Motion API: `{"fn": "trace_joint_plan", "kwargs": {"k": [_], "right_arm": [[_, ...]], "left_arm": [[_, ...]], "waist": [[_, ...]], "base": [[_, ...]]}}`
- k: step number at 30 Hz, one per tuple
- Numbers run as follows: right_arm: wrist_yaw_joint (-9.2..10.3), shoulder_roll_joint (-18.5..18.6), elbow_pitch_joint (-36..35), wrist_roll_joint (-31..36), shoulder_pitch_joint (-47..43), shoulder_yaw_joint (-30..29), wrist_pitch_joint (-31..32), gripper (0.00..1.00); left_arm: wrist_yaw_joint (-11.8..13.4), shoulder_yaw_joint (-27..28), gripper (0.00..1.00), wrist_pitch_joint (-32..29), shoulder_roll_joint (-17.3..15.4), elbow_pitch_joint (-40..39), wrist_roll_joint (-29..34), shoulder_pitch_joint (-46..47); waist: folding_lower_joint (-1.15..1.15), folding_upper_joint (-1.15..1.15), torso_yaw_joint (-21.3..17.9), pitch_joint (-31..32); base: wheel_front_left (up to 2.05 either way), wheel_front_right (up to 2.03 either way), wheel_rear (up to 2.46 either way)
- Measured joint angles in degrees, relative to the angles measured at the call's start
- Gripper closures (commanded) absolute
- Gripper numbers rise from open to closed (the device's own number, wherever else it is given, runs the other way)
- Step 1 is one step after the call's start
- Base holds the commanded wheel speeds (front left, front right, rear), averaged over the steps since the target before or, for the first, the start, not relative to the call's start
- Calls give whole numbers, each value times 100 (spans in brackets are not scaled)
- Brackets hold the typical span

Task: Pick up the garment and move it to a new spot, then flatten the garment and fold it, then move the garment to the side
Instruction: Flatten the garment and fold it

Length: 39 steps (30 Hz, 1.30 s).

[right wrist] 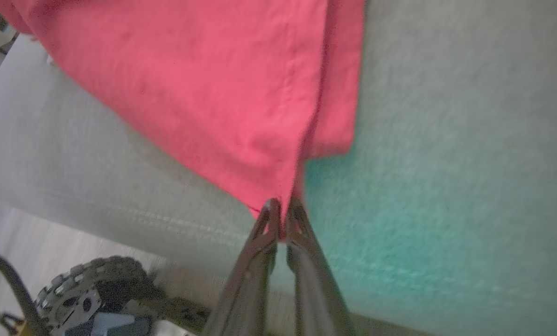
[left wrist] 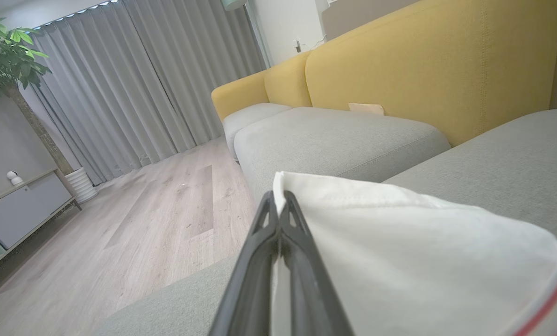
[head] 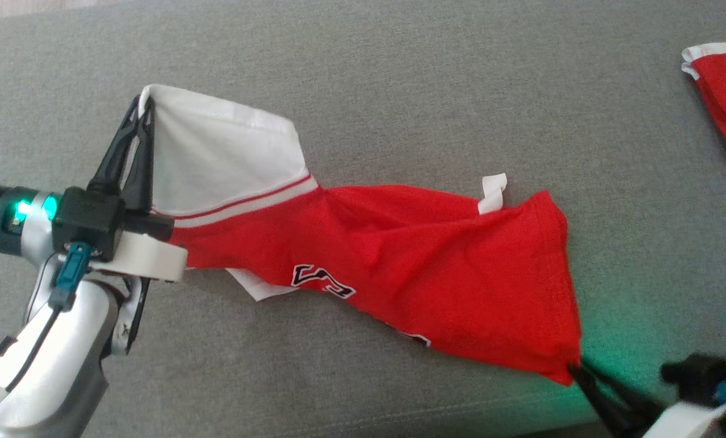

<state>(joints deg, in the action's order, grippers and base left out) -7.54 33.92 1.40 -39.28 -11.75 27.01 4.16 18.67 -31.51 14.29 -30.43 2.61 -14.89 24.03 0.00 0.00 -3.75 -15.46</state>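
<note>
Your left gripper [head: 145, 104] is clamped on the garment [head: 436, 261] at its white far-left corner; your right gripper [head: 574, 367] is clamped on its red near-right corner.

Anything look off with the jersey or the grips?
The red-and-white fabric jersey is twisted and bunched, not flat, stretched between the left gripper, shut on its white corner, and the right gripper, shut on a red corner. A white tab sticks up along its far edge. Otherwise nothing stands out.
</note>
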Motion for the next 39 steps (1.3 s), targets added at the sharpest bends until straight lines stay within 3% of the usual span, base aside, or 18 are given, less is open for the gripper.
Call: {"fn": "trace_joint_plan", "kwargs": {"k": [4,9,13,22,28,39], "right_arm": [[0,-32,-526,5,-13,-682,235,0],[0,-79,-1250,-797,8,-1262,524,0],[0,-27,-1217,-1494,357,-1521,667,0],[0,105,-525,-2522,1870,-1084,914,0],[0,333,64,-2818,1997,-746,1247,0],[0,443,419,-3116,2422,-442,1512,0]], "left_arm": [[8,-9,100,-12,-2,-48,0,-33],[7,-63,100,-42,-1,-74,2,-24],[-11,-162,100,-67,23,-69,20,59],[-132,-339,100,-65,241,59,69,464],[-210,-448,100,-55,370,177,69,600],[-261,-481,100,-7,444,318,69,664]], "waist": [[0,0,11,15],[0,0,112,-53],[0,0,219,-154],[0,0,487,-379],[0,0,688,-420],[0,0,810,-473]], "base": [[0,0,0],[0,0,0],[0,0,0],[0,0,0],[0,0,0],[0,0,0]]}}
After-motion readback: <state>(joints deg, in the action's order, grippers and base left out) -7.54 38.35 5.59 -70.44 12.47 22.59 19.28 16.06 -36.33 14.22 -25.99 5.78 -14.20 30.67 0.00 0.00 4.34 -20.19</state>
